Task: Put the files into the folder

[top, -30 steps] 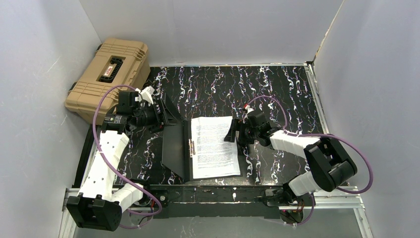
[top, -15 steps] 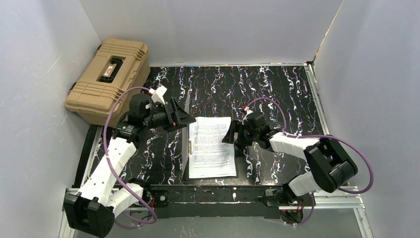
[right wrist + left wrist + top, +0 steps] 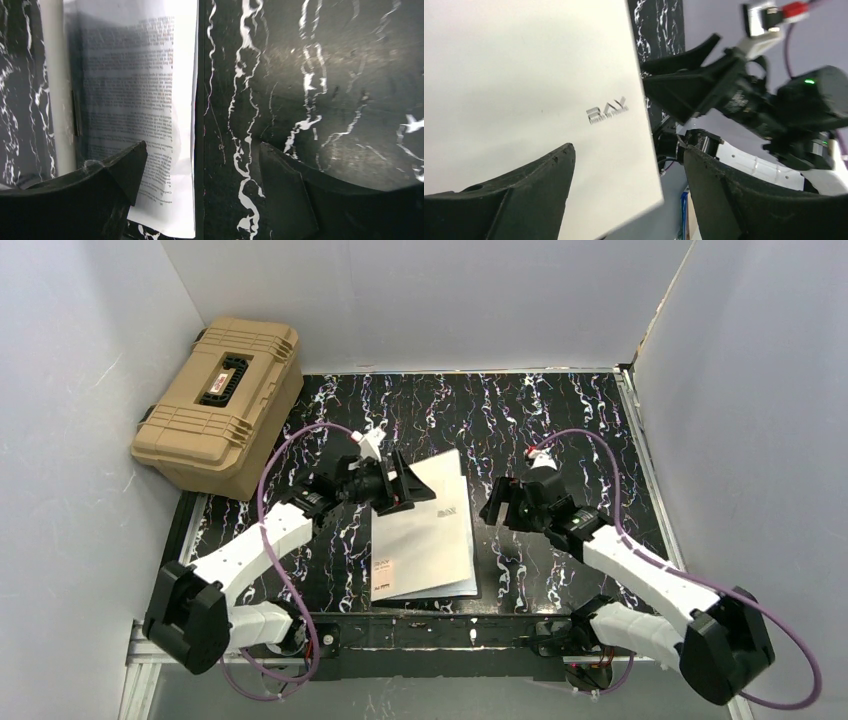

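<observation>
Closing: open left claw (image 3: 398, 492) at flat cream-white folder (image 3: 425, 540), seemingly half-shut over printed white paper files (image 3: 135, 90) beside open right claw (image 3: 500, 508); next, press flat.

left arm (image 3: 245, 555): white links, black joints | right arm (image 3: 640, 570): same | cables (image 3: 264, 480): purple | jaws: black

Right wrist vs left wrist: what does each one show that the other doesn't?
Right wrist only: the files, printed text readable, shaded along one side. Left wrist only: the folder, its cream outside with a small logo, and the right arm beyond its edge. Both: the marbled black table, plus each camera's own open fingers, left tool and right tool.
</observation>
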Motion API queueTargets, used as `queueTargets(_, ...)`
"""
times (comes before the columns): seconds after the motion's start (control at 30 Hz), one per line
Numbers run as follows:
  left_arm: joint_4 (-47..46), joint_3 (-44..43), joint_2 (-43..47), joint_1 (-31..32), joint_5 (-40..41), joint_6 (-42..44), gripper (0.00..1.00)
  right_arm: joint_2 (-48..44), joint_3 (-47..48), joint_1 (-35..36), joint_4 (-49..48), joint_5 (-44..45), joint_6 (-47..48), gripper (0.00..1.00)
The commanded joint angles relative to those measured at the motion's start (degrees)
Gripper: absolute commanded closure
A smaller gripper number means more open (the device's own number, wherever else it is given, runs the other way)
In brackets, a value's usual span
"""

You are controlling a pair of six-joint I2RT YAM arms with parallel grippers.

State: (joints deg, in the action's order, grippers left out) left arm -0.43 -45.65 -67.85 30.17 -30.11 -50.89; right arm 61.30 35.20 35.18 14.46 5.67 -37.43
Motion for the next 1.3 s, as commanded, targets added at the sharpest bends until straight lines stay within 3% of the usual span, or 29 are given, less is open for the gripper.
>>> queueTargets(0.0, -3.2, -0.8, -3.2, 2.8, 3.1, -0.3, 0.22, -5.6, 3.9, 0.0, 5.9, 8.4, 0.5, 0.09)
queueTargets(0.13, -1.8, -2.5, -4.0, 3.7, 4.7, 1.2, 0.22, -8.0, 5.9, 0.0, 7.8, 9.4, 1.7, 0.08)
queueTargets(0.27, 7.2, -5.8, -2.7, 3.7, 9.3, 5.6, 0.22, -8.1, 6.9, 0.0, 7.7, 7.4, 2.6, 0.09)
queueTargets(0.5, 27.1, -10.5, -0.3, 3.7, 25.1, 12.4, 0.22, -6.4, 6.3, 0.0, 3.8, -0.1, 4.1, 0.1)
queueTargets(0.67, 33.8, -8.4, 0.9, 3.6, 34.1, 11.1, 0.22, -1.2, 6.1, 0.1, 2.0, -5.2, 4.8, 0.11)
queueTargets(0.83, 32.3, -3.3, 0.9, 2.2, 33.2, 9.9, 0.21, 4.1, 4.6, 0.3, -1.9, -12.9, 3.9, 0.11)
queueTargets(1.27, 19.3, 6.9, -5.4, -4.5, 18.7, 8.2, 0.18, 14.5, -1.2, 2.2, -13.4, -15.0, 0.0, 0.1)
